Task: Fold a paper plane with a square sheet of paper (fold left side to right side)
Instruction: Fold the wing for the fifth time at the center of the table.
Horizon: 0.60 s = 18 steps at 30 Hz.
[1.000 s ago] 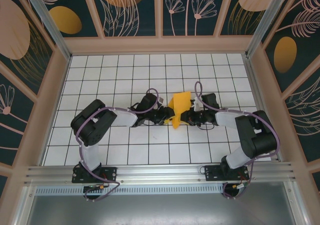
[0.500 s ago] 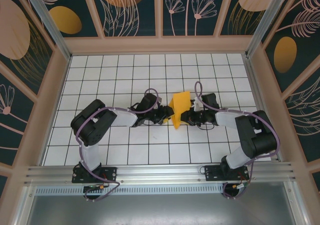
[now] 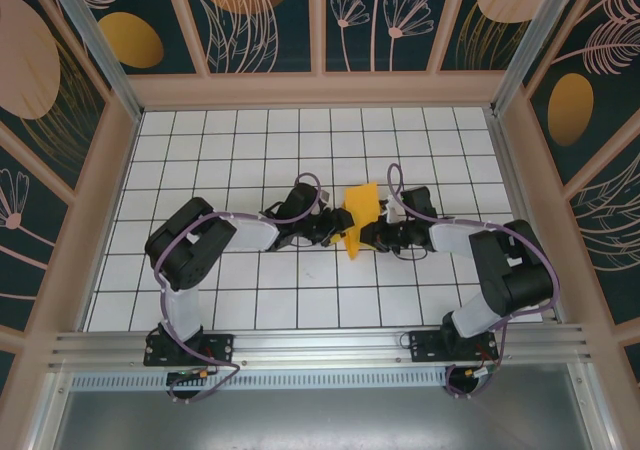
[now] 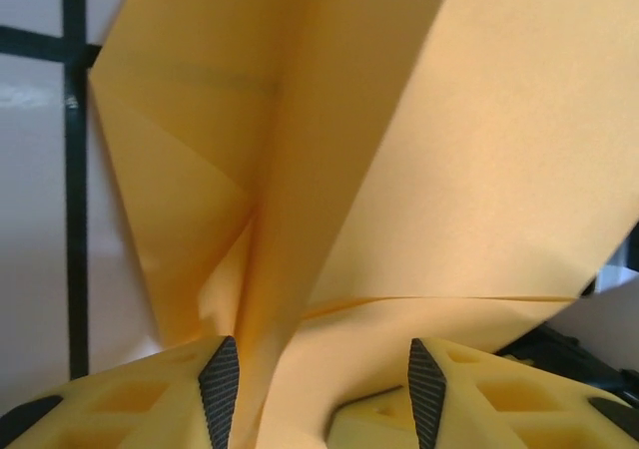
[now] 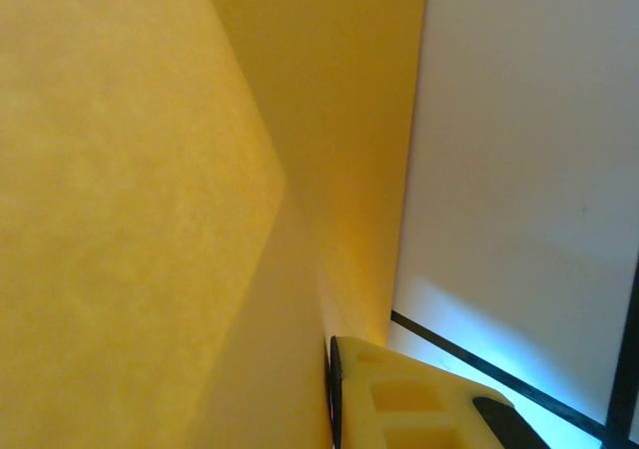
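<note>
The folded paper (image 3: 360, 213) was held raised over the middle of the surface (image 3: 230, 150). At its 3 o'clock side the jaws of the right gripper (image 3: 366, 236) were clenched on it. At 9 o'clock the jaws of the left gripper (image 4: 317, 394) were parted around a fold.

This is a robotics lab test cell rather than a lived-in room. A white table (image 3: 200, 150) ruled in a black grid is boxed in by a pale wooden frame (image 3: 320, 88) and printed wall panels (image 3: 260, 20) of orange ovals and line-drawn plants on dark teal. Two black and white robot arms, the left arm (image 3: 190, 255) and the right arm (image 3: 505, 265), trail purple cables and are bolted to an aluminium rail (image 3: 320, 345) along the near edge.
</note>
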{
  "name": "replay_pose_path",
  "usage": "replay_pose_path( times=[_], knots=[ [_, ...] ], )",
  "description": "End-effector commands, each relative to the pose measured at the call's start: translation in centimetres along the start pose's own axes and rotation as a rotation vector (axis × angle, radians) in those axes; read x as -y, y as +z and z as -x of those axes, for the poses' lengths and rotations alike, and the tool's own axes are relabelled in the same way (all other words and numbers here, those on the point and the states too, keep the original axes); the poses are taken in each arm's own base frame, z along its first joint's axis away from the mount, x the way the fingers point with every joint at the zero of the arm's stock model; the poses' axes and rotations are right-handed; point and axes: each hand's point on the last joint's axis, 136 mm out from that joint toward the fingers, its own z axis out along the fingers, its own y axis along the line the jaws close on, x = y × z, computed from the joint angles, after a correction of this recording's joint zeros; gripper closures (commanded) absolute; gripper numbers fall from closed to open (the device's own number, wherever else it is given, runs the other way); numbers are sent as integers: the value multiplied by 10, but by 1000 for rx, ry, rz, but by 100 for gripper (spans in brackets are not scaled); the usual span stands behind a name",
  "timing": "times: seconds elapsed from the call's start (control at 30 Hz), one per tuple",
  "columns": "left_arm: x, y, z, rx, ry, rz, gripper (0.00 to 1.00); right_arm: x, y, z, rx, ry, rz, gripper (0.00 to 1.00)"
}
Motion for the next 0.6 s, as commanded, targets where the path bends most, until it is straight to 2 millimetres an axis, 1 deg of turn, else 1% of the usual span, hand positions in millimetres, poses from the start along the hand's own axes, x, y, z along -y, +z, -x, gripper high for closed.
replay_pose_path(
  times=[0.0, 0.07, 0.23, 0.33, 0.43, 0.57],
  knots=[
    [-11, 4, -5, -16, -14, 31, 46, 0, 4, 0, -3, -2, 6, 86],
    [-13, 4, -5, -16, -19, 36, 45, 1, 4, -1, -4, 0, 3, 86],
    [-12, 4, -5, -17, -18, 28, 46, 1, 5, -1, -5, -1, 2, 86],
    [0, -2, -2, 7, 6, 15, 46, 3, 5, -1, -5, 0, -9, 86],
    [8, -11, 1, 30, 39, 37, 45, 3, 5, 0, -6, -3, -14, 86],
    [3, -11, 1, 30, 29, 52, 44, 3, 5, 1, -4, -6, -17, 86]
  ],
)
